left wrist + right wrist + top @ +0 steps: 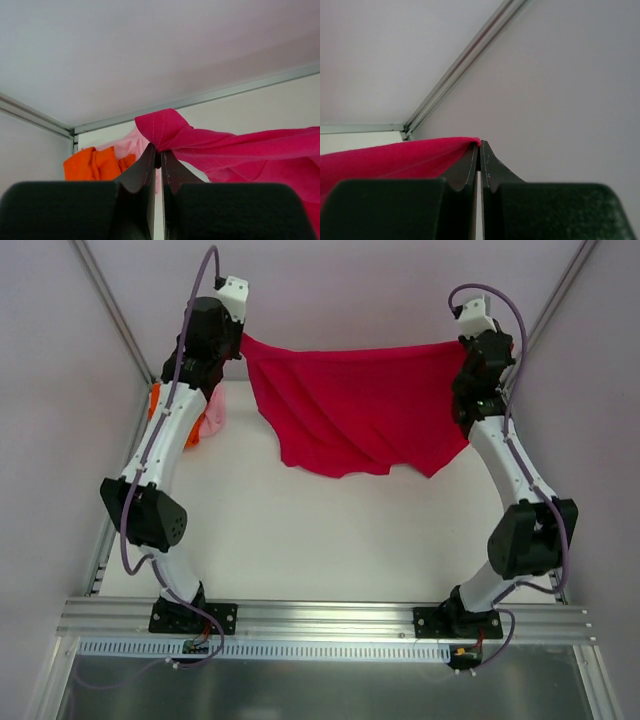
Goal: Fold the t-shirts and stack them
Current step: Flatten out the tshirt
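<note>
You had left pincer (157, 156) clamped on one corner of crimson t-shirt (355, 410), right pincer (480, 150) clamped on other; shirt hung stretched between them above worktop (300, 530), likely to spread flat for folding. Bunched at far-left corner lay orange t-shirt (95, 162), pink t-shirt (131, 145).

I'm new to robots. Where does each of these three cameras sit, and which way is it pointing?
Top view: above and behind the robot, looking down at the table; shows the left arm and right arm whole.
Left wrist: on the left arm, looking along the shut left gripper toward the back wall; orange shirt and pink shirt beyond.
Right wrist: on the right arm, looking along the shut right gripper toward a wall corner.
Shared: all three show the red shirt, pinched by both grippers.
</note>
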